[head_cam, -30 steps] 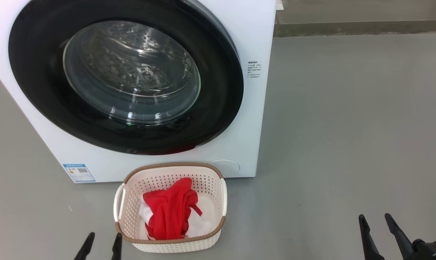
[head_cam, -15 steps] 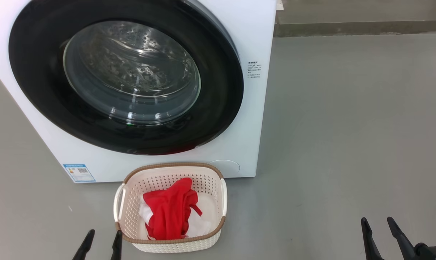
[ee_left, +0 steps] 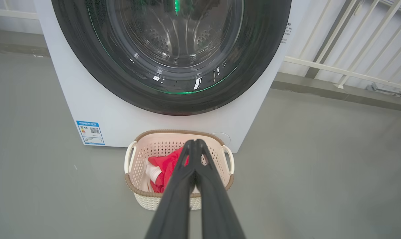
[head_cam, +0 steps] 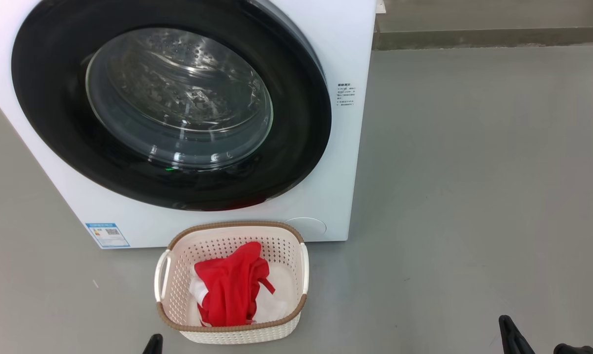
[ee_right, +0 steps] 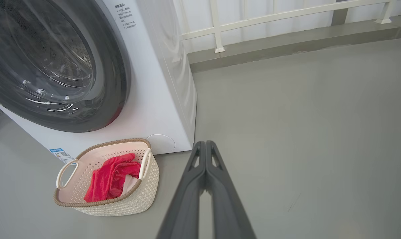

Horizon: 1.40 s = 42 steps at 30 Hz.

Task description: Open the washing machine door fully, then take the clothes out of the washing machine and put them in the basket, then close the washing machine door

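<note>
The washing machine (head_cam: 340, 172) stands far left, the washing machine door (head_cam: 296, 123) closed against its front. Just in front sits the basket (head_cam: 237, 225), holding the clothes (head_cam: 230, 290) (red over white). The left gripper (ee_left: 195, 142) and right gripper (ee_right: 205, 143) are pinched together, empty.

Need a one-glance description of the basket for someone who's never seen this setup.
Find the big white washing machine with its round black-ringed door shut. On the grey floor just in front of its lower edge sits the basket: small, cream, perforated plastic, two side handles. Its brown woven-look rim and the red-and-white clothes inside set it apart from the plain white machine.
</note>
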{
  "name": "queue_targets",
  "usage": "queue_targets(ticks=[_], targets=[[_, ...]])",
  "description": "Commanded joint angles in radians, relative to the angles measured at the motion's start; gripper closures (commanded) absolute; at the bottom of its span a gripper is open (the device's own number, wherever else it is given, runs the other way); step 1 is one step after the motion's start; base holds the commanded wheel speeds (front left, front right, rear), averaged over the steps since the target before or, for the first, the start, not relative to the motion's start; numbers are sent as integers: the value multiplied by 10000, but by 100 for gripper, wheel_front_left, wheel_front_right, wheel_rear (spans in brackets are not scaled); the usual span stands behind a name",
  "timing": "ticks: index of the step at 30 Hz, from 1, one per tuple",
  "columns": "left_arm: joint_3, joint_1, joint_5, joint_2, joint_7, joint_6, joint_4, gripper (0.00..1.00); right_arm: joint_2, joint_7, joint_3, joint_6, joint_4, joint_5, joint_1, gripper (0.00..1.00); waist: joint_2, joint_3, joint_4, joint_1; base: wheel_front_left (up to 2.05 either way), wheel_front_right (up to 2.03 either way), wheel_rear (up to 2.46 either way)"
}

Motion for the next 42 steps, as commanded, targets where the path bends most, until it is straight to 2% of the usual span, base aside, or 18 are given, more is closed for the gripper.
queue_targets(ticks=[1,7,42], targets=[[114,-171,-365,85,94,-3,-221,100,-109,96,-17,-1,-238,408,-150,100,0,-9,-3,22,0,0,0],[182,-281,-1004,57,265,-7,-219,100,-115,268,-14,-1,-267,1033,-286,100,0,23,-11,1,0,0,0],[576,-915,-4618,-98,1243,-26,-223,100,-152,1264,-20,-5,-433,4568,-1082,100,0,112,-55,0,0,0,0]])
